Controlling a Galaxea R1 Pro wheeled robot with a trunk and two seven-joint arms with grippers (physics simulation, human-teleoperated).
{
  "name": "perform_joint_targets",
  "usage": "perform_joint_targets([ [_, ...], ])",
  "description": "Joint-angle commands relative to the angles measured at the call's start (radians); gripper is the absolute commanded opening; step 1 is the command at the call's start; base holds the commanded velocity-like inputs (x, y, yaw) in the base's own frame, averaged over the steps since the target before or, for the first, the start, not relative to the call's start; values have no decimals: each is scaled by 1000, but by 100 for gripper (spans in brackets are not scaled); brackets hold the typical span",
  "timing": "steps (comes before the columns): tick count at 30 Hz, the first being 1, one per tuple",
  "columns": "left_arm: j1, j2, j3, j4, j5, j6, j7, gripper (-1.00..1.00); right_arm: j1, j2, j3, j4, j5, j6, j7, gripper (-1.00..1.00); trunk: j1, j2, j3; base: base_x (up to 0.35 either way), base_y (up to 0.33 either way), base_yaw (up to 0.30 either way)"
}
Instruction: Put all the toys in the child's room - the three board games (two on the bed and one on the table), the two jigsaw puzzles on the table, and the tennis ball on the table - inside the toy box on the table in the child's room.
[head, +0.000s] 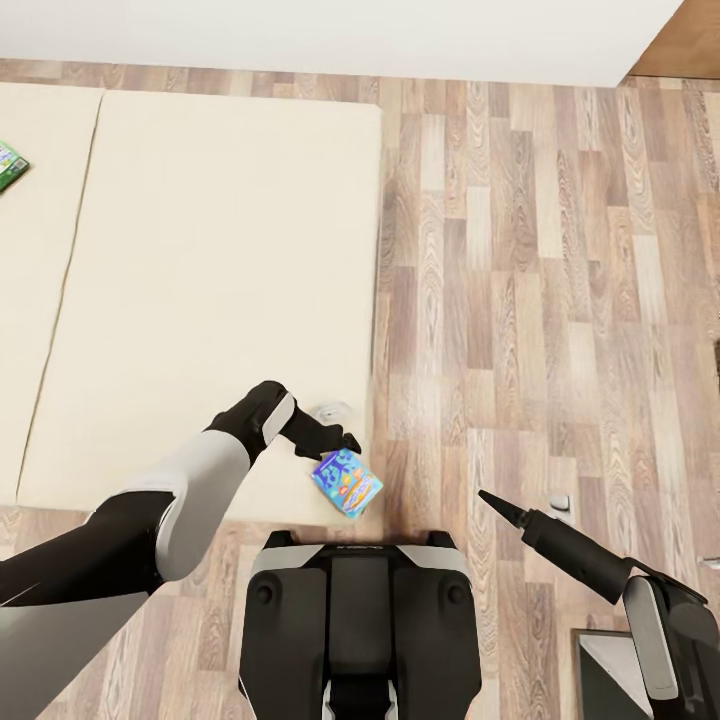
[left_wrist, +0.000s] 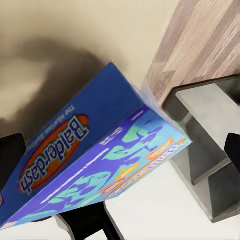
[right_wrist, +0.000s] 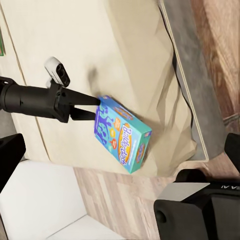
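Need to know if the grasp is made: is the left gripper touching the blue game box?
Touching. In the right wrist view the left gripper fingertips meet the edge of the blue game box, no gap.

Bright even render light, soft shadow on the bed (left_wrist: 55, 65), close box (left_wrist: 95, 165) slightly blurred

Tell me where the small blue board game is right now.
In the head view the small blue board game sits at the bed's near right corner, at the left gripper's fingertips, just ahead of the robot's base.
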Motion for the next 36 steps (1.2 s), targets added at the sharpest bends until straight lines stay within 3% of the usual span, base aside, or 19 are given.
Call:
perform_joint_targets([
  [1, 0, -1, 8, -1, -1, 6, 2, 100, 0, 0, -1, 0, -2, 5, 2, 100, 1, -2, -1, 0, -135, 0],
  [27, 1, 3, 3, -17, -4, 3, 4, 100, 0, 0, -1, -1, -2, 5, 3, 100, 1, -2, -1, 0, -9, 0],
  [36, 1, 48, 3, -70, -3, 2, 3, 100, 0, 0, -1, 0, 0, 4, 3, 100, 1, -2, -1, 0, 0, 0],
])
